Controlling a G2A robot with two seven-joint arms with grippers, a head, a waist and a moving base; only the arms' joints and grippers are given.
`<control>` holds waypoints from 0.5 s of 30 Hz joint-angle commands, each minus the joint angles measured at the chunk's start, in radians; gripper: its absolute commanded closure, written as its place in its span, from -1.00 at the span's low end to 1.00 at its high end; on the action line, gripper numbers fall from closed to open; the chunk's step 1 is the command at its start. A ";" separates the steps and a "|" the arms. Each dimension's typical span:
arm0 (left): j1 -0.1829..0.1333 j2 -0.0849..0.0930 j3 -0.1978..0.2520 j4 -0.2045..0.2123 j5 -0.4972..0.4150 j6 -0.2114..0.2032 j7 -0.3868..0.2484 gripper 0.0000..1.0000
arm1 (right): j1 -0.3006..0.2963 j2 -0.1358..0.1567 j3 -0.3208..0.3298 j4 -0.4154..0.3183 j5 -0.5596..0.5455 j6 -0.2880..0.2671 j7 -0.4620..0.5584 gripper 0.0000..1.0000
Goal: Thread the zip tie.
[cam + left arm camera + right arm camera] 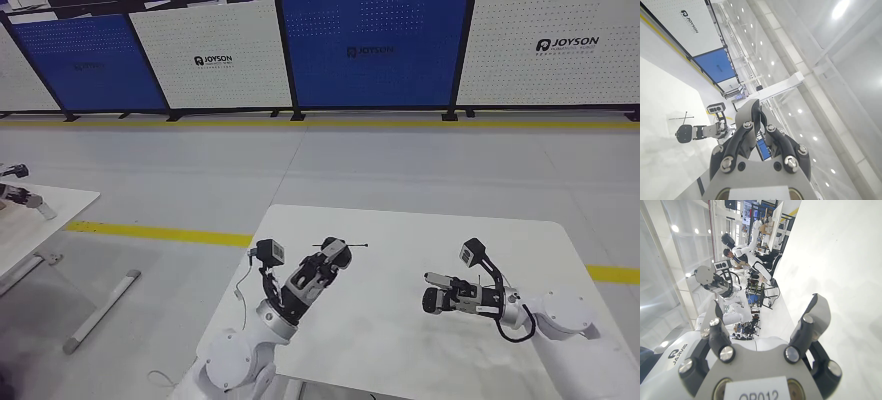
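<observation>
Zip tie (345, 243) (681, 118) held in the left gripper, seen as thin crossed black strands, at the fingertips in the top view. Left fingers (745, 115) pressed together, tips angled upward. Right gripper (430, 292) (765, 300) well apart from both, over the tabletop, fingers (817, 308) spread wide.

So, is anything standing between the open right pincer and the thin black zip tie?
Nothing visible. Only bare white table lies between the right pincer and the thin black zip tie. The shut left pincer holds the tie and is not in between.
</observation>
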State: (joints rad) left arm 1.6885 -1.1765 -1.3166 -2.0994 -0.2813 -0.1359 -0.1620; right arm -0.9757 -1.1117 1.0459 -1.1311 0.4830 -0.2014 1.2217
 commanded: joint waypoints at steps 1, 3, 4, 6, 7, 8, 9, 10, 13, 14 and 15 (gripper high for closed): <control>-0.009 0.000 0.014 0.028 0.050 0.027 0.002 1.00 | 0.000 0.000 0.000 0.000 0.000 0.000 0.000 -1.00; -0.021 -0.001 0.031 0.056 0.089 0.055 0.006 1.00 | 0.000 0.000 0.000 0.000 0.000 0.000 0.000 -1.00; -0.026 -0.001 0.034 0.069 0.108 0.068 0.012 1.00 | 0.000 0.000 0.000 0.000 0.000 0.000 0.000 -1.00; -0.035 -0.002 0.047 0.103 0.151 0.076 0.024 1.00 | 0.000 0.000 0.000 0.000 0.000 0.000 0.000 -1.00; -0.044 -0.003 0.058 0.122 0.178 0.080 0.031 1.00 | 0.000 0.000 0.000 0.000 0.000 0.000 0.000 -1.00; -0.049 -0.003 0.066 0.143 0.208 0.083 0.041 1.00 | 0.000 0.000 0.000 0.000 0.000 0.000 0.000 -1.00; -0.057 -0.003 0.078 0.165 0.249 0.090 0.045 1.00 | 0.000 0.000 0.000 0.000 0.000 0.000 0.000 -1.00; -0.067 -0.004 0.093 0.189 0.286 0.101 0.044 1.00 | 0.000 0.000 0.000 0.000 0.000 0.000 0.000 -1.00; -0.102 -0.009 0.138 0.246 0.336 0.139 0.042 1.00 | 0.000 0.000 0.000 0.000 0.000 0.000 0.000 -1.00; -0.109 -0.012 0.152 0.260 0.349 0.138 0.064 1.00 | 0.000 0.000 0.000 0.000 0.000 0.000 0.000 -1.00; -0.112 -0.015 0.161 0.268 0.334 0.136 0.076 1.00 | 0.000 0.000 0.000 0.000 0.000 0.000 0.000 -1.00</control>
State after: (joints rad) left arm 1.5794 -1.1884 -1.1667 -1.8412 0.0641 0.0033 -0.1038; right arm -0.9757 -1.1117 1.0459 -1.1311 0.4830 -0.2014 1.2217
